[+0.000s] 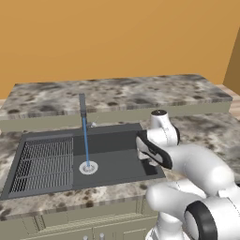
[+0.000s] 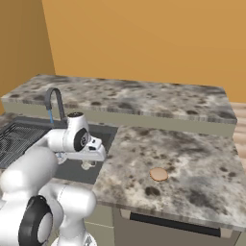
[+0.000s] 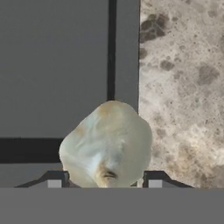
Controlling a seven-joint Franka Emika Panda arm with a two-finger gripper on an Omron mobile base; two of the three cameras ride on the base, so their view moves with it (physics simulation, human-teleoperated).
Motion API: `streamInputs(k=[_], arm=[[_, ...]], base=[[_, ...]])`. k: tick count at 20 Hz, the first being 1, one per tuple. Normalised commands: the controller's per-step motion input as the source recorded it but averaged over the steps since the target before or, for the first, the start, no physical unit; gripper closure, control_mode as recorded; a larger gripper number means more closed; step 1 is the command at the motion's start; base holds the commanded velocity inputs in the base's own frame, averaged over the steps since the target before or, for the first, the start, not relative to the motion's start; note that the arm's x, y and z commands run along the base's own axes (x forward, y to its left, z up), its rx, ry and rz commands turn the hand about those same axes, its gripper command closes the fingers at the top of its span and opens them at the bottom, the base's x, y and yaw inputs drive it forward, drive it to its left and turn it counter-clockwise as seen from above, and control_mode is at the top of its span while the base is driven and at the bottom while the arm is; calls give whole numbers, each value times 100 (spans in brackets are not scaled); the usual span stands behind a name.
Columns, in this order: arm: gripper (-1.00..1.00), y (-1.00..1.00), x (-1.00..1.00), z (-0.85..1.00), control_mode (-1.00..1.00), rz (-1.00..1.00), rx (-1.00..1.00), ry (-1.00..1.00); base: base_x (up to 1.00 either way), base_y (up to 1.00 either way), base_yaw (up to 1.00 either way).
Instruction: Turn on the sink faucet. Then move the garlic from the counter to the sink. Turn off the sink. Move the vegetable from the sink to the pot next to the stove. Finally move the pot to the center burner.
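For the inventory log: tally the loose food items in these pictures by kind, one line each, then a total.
Pale off-white lumpy garlic bulb, between the gripper fingertips over the sink edge: 1
Flat round tan item on the speckled counter: 1
Total: 2

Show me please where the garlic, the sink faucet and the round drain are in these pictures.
garlic [image 3: 107, 144], hand view, middle of the pale bulb between the finger tips.
sink faucet [image 1: 82, 105], left base view, upper part of the spout.
drain [image 1: 88, 167], left base view, its silver ring.
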Motion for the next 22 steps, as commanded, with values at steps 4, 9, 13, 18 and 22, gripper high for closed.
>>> streamInputs(k=[4,9,13,18,22], arm=[[100,74,41,1,-100,8,3,0],[100,63,48,-1,-100,8,2,0],[100,33,41,-27,-100,11,0,0],[100,20,32,-38,-100,8,0,-1],[100,22,31,-28,-100,8,1,0]], base=[[0,0,0],[0,0,0],[0,0,0],[0,0,0],[0,0,0]])
